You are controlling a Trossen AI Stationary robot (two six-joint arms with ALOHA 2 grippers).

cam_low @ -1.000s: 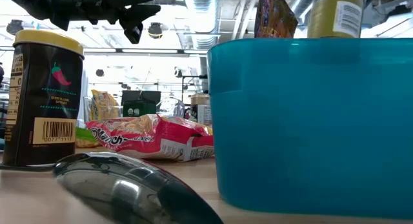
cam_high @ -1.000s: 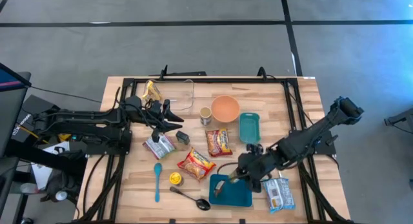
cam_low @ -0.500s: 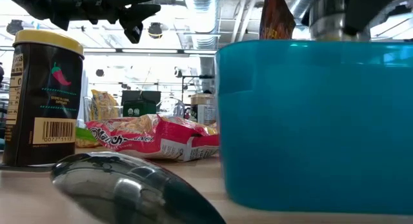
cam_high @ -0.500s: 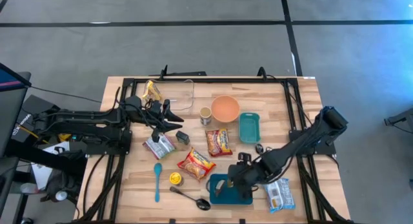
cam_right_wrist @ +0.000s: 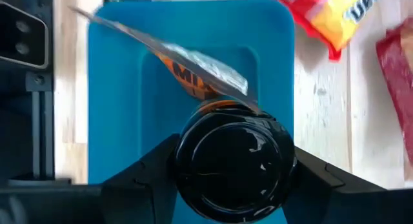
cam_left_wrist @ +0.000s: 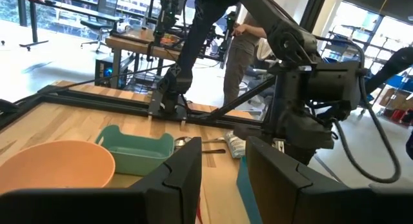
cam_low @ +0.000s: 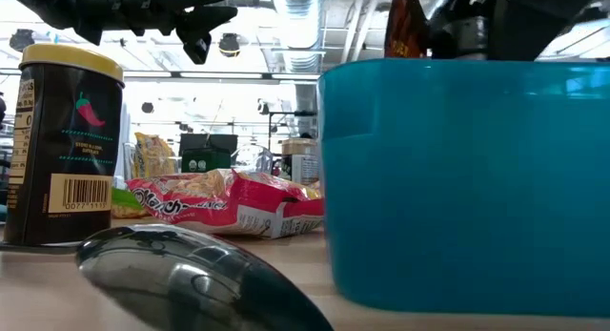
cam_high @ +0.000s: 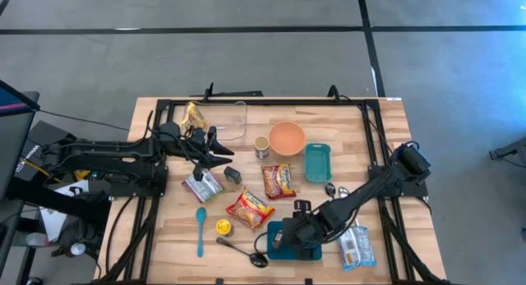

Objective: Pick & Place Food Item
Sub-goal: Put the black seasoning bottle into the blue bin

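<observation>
The right gripper (cam_right_wrist: 235, 169) holds a round black-lidded jar (cam_right_wrist: 235, 161) over the blue plastic tray (cam_right_wrist: 122, 88). A shiny snack packet (cam_right_wrist: 193, 72) already lies there. Dropped now, the jar could land on it and tip over. The left gripper (cam_left_wrist: 222, 175) waits, fingers narrowly apart, near the orange bowl (cam_left_wrist: 51, 169).

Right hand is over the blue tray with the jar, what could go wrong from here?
1. The right hand grips a black-lidded jar above the blue tray, where a snack packet already lies. Set on the packet, the jar may tip.
2. The spoon lies just beside the tray; a shifted tray could knock it.
3. The left hand hovers far off, so it poses little risk.
</observation>
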